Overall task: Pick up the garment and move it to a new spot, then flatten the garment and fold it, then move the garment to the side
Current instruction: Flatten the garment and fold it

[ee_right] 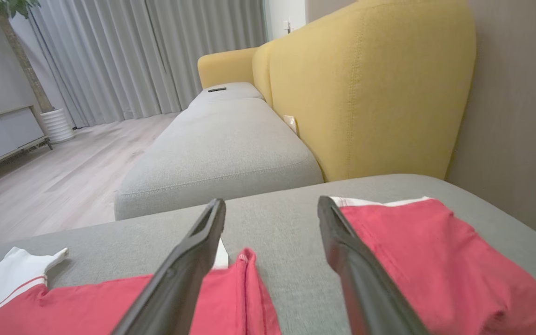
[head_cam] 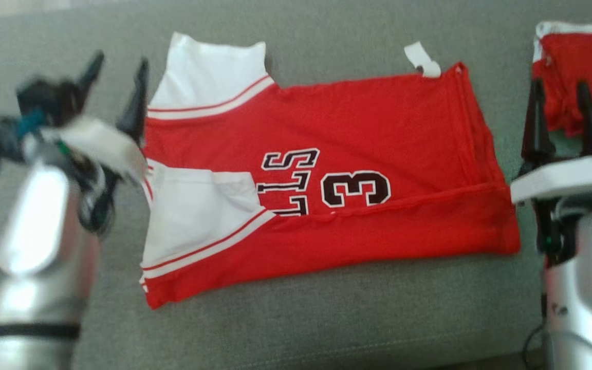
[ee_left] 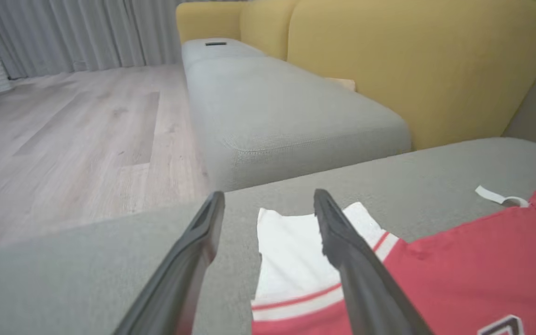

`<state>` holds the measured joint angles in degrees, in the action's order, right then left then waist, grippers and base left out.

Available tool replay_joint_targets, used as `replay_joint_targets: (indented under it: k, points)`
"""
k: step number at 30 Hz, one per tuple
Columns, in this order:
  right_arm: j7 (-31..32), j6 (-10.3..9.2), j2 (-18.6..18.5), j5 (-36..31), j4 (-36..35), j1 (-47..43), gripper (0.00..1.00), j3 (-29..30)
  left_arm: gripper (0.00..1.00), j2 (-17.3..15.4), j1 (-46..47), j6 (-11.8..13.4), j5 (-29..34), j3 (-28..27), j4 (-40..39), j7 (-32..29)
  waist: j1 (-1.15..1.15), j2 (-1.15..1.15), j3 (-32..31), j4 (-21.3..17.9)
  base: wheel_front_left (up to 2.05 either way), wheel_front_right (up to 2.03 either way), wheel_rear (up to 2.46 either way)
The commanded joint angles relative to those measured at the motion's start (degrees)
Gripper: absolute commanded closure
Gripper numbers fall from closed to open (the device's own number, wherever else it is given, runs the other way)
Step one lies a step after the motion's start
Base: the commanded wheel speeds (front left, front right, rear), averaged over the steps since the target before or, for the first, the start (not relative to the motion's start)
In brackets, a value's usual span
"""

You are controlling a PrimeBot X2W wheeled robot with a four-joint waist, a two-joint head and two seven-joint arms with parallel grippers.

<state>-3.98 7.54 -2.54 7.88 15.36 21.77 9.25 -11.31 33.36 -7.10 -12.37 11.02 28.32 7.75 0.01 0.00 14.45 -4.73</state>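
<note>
The garment [head_cam: 327, 180], a red jersey with white at the shoulders, lies folded flat on the grey cushion [head_cam: 327, 318]. Its long axis runs across the head view, white shoulder end toward the robot's left and red hem toward its right, with the number 3 [head_cam: 355, 189] turned sideways. The left pincer [head_cam: 121, 61] hovers at the edge of the shoulder end, fingers spread wide and holding nothing. The right pincer [head_cam: 558, 85] stands just off the hem end, equally wide and empty, with a second red garment [head_cam: 584, 56] beyond it.
</note>
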Motion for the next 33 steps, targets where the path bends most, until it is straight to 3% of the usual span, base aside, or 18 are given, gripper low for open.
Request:
replay_joint_targets:
  k: [1, 10, 14, 33]
  points:
    - [0.5, -0.05, -0.3, -0.4, -2.6, 3.2, 0.00, -2.1, 0.00, -3.5, 5.4, -0.3, -1.0, -0.6, 0.2, -1.5, -0.01, 0.00, 3.5, -1.4, 0.00, 0.00, 0.00]
    - [3.0, -0.05, -0.3, 0.2, -5.3, 10.2, 0.00, -7.4, 0.00, -13.2, 24.5, -0.4, -15.4, 15.2, 12.0, -16.0, -0.01, 0.00, 11.0, -5.4, 0.00, 0.00, 0.00]
    - [3.6, -0.05, -0.3, 1.3, -6.7, 12.1, 0.00, -10.0, 0.00, -16.7, 29.9, -0.4, -18.6, 20.8, 16.0, -19.6, -0.01, 0.00, 13.8, -7.3, 0.00, 0.00, 0.00]
    - [4.8, -0.05, -0.3, 2.1, -7.9, 11.8, 0.00, -11.0, 0.00, -20.3, 37.5, -0.4, -32.2, 37.2, 21.7, -21.7, -0.01, 0.00, 16.2, -8.9, 0.00, 0.00, 0.00]
